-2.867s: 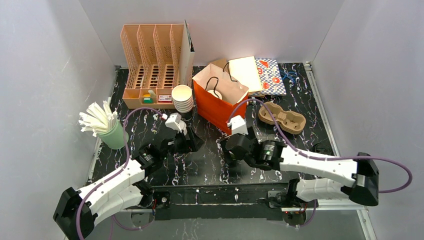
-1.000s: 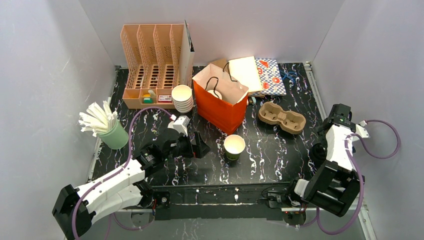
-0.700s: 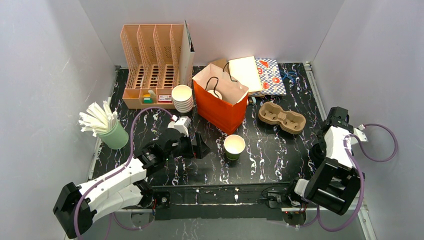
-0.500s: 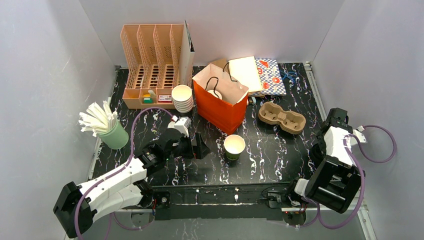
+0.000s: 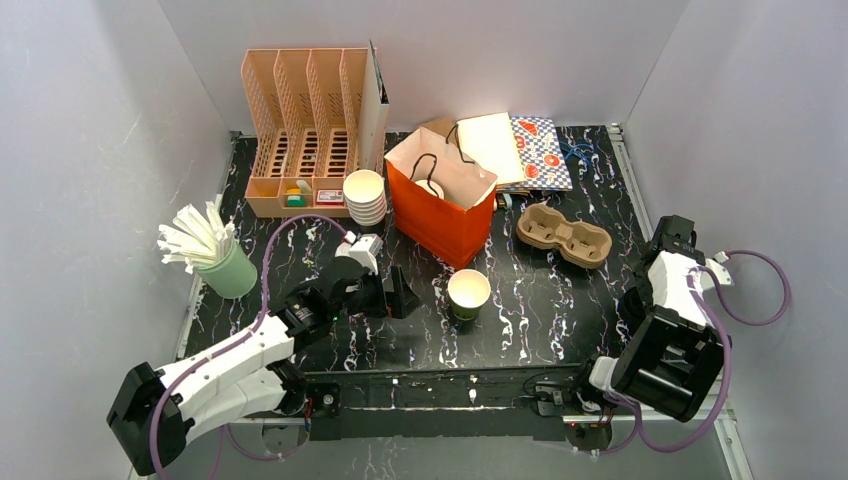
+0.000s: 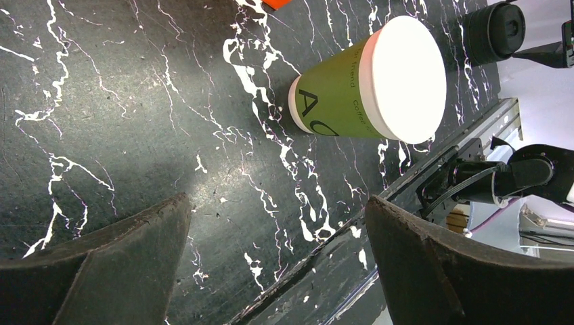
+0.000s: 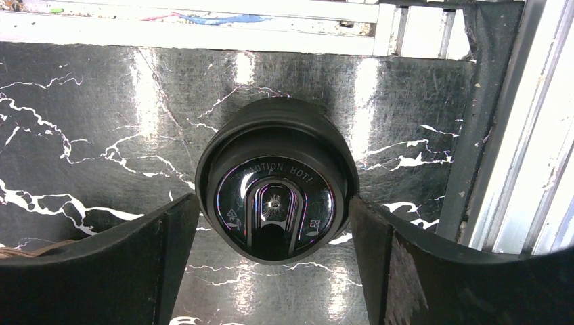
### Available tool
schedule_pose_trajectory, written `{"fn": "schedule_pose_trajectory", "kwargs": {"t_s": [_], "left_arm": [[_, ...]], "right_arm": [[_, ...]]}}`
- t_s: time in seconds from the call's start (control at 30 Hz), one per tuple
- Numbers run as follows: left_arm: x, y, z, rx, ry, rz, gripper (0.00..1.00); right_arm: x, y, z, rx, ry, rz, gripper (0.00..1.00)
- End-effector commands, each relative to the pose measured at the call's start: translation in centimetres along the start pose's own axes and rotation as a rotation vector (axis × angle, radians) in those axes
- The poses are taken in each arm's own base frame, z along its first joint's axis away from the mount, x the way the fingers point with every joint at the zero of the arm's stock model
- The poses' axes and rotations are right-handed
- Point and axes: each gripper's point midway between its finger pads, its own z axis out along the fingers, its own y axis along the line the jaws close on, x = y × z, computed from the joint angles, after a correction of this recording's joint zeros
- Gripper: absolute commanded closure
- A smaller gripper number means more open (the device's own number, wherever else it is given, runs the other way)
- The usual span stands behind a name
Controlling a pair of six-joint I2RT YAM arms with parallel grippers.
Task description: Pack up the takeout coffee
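Note:
One takeout coffee, a green cup with no lid (image 5: 468,292), stands upright in the middle of the table. In the left wrist view it (image 6: 369,88) lies ahead of my left gripper (image 6: 277,203), which is open and empty, a short way from the cup. A stack of black lids stands by the right edge. My right gripper (image 7: 274,203) reaches down over it, with a finger pressed against each side of the stack. In the top view my right arm (image 5: 675,270) hides most of that stack (image 5: 632,300).
An open orange paper bag (image 5: 440,200) stands behind the green cup. A cardboard cup carrier (image 5: 565,235) lies to its right. A stack of white cups (image 5: 365,197), a peach file organizer (image 5: 305,130) and a green holder of straws (image 5: 225,268) stand at the left. The table's metal rail (image 7: 501,135) runs just beyond the black lids.
My right arm has swung from the table's middle to the right edge, leaving the green cup standing there. Its jaws have just narrowed onto the black lids. My left gripper edged slightly right.

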Motion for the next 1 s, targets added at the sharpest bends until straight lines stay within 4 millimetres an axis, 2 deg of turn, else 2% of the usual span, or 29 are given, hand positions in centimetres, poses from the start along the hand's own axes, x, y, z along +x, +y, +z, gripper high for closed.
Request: {"fn": "schedule_pose_trajectory", "kwargs": {"t_s": [0.0,0.57,0.7,0.97], "left_arm": [[0.4,0.3,0.0,-0.010,0.014,0.016,0.02],[0.5,0.5,0.1,-0.018,0.023,0.018,0.02],[0.5,0.5,0.0,-0.018,0.020,0.019,0.02],[0.4,0.5,0.0,-0.018,0.018,0.019,0.02]], "right_arm": [[-0.5,-0.3,0.4,0.021,-0.022,0.035,0.12],[-0.5,-0.3,0.2,0.027,-0.015,0.024,0.22],[-1.1,0.0,-0.8,0.005,-0.017,0.034,0.26],[-3.2,0.9,-4.5,-0.079,-0.034,0.050,0.26]]}}
